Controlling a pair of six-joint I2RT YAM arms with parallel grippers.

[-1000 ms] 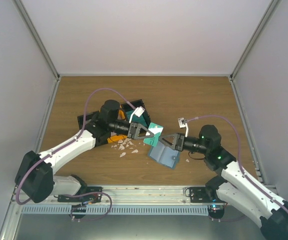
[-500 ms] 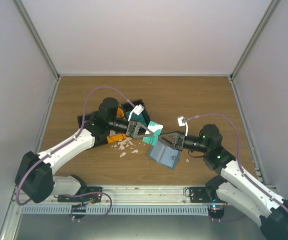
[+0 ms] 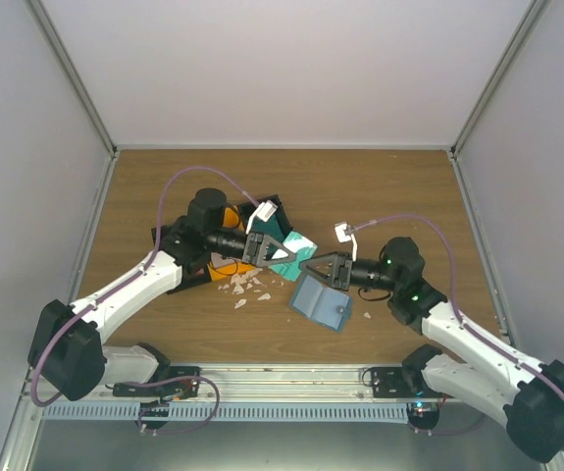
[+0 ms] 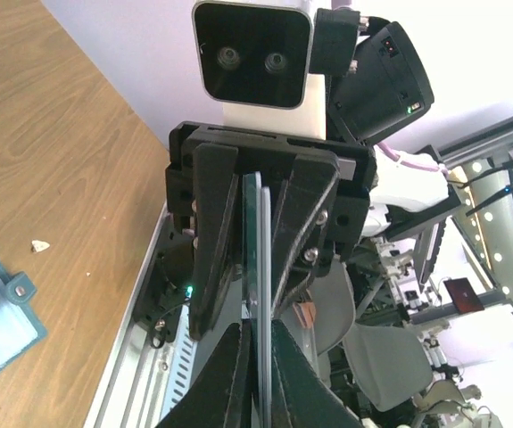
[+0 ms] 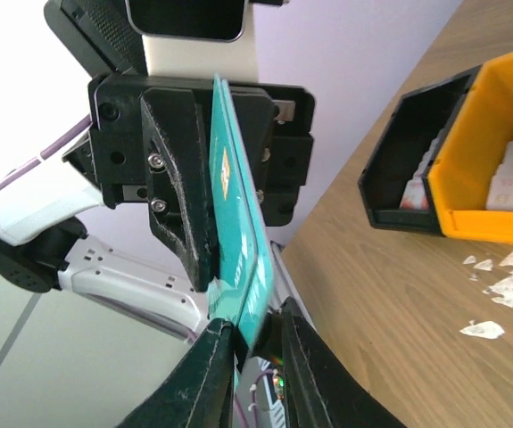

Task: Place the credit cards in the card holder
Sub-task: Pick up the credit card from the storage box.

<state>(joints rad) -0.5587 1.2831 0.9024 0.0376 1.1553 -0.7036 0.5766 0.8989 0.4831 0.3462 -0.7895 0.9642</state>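
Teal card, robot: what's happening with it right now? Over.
Left gripper shut on teal card. Right gripper straddles its other end, grip unclear. Card holder lies flat nearby; white scraps beside it.

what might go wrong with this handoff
The teal card hangs in mid-air between the left gripper and right gripper; if one lets go before the other pinches firmly, it may drop. If both pull, the thin card could bend. The card holder lies loose on the table and may slide during insertion.
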